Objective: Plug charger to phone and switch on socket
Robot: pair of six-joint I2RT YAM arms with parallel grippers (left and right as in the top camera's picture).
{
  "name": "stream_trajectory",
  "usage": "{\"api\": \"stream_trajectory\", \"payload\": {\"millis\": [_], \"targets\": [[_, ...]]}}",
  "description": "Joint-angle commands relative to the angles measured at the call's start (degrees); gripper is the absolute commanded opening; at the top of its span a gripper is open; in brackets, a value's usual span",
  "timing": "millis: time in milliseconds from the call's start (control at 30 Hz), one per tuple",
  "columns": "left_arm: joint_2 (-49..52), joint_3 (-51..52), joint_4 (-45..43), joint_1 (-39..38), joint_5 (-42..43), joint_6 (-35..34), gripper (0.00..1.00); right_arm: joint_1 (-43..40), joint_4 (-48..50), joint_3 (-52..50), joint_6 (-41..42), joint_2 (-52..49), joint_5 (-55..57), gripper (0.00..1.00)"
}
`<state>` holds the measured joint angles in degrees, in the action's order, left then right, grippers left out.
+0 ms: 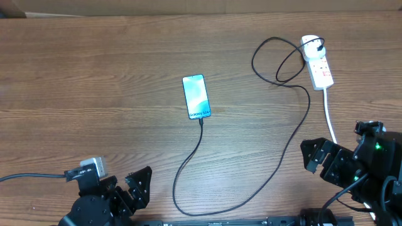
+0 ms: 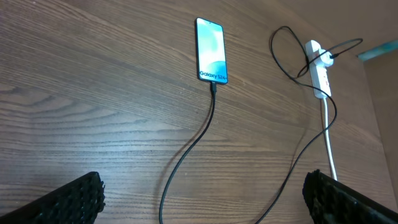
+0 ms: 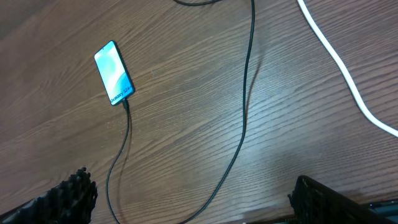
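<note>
At the near edge of the table (image 1: pixel 75 75), seen from overhead, the left gripper (image 1: pixel 133 188) has its jaws spread wide with nothing between them, and the right gripper (image 1: pixel 326 160) is just as wide and just as empty. The phone (image 1: pixel 196 96) lies flat with its screen lit, well ahead of the left jaws and a little to their right, and ahead and to the left of the right jaws. The charger (image 1: pixel 188 159) meets the phone's near edge, runs back toward the left jaws, bends beside them, then sweeps across in front of the right jaws and loops up to its plug on the far end of the socket (image 1: pixel 318 63). The socket lies well ahead of the right jaws, its white lead (image 1: pixel 329 116) trailing back toward them. From the left wrist, the two dark fingers (image 2: pixel 74 199) frame the bottom corners, far apart, with the black cable passing between them and the phone straight ahead. From the right wrist, the fingers (image 3: pixel 68 193) are likewise wide and empty, the phone ahead to the left, the white lead ahead to the right, and the socket out of frame.
</note>
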<state>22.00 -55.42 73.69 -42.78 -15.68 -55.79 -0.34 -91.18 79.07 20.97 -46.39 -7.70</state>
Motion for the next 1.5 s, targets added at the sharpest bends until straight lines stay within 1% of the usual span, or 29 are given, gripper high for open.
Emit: {"api": "stream_trajectory", "payload": {"millis": [0, 167, 267, 400, 567, 600, 633, 767, 933, 1067, 1367, 1467], "targets": [[-0.33, 0.42, -0.17, -0.37, -0.98, -1.01, 1.00, 0.28, 0.00, -0.35, -0.13, 0.04, -0.09, 1.00], [-0.33, 0.42, -0.15, -0.37, -0.98, -1.01, 1.00, 0.28, 1.38, -0.37, -1.03, 0.04, 2.47, 1.00], [-0.33, 0.42, -0.15, -0.37, -0.98, -1.01, 0.99, 0.31, 4.55, -1.16, -2.25, 0.13, 2.45, 1.00], [-0.33, 0.42, -0.15, -0.37, -0.98, -1.01, 1.00, 0.35, 10.08, -3.93, -6.34, 0.98, 1.44, 1.00], [-0.33, 0.42, -0.15, -0.37, -0.98, -1.01, 0.99, 0.83, 21.05, -14.14, -8.04, 7.06, 1.14, 1.00], [-0.33, 0.42, -0.15, -0.37, -0.98, -1.01, 1.00, 1.51, 26.12, -18.75, -8.04, 10.10, 1.16, 1.00], [-0.33, 0.42, -0.15, -0.37, -0.98, -1.01, 1.00, 1.95, 29.00, -21.44, -8.11, 12.00, 1.18, 1.00], [-0.33, 0.42, -0.15, -0.37, -0.98, -1.01, 0.99, 3.54, 40.13, -31.28, -13.20, 19.67, -0.90, 1.00], [-0.33, 0.42, -0.15, -0.37, -0.98, -1.01, 1.00, 3.61, 48.70, -41.00, -14.25, 28.30, -1.57, 1.00], [-0.33, 0.42, -0.15, -0.37, -0.98, -1.01, 1.00, 3.61, 57.53, -49.27, -14.27, 34.23, -1.40, 1.00], [-0.33, 0.42, -0.15, -0.37, -0.98, -1.01, 0.99, 3.61, 71.78, -64.26, -15.37, 44.70, -1.40, 1.00], [-0.33, 0.42, -0.15, -0.37, -0.98, -1.01, 1.00, 3.61, 74.90, -66.84, -15.52, 46.03, -1.40, 1.00]]}}
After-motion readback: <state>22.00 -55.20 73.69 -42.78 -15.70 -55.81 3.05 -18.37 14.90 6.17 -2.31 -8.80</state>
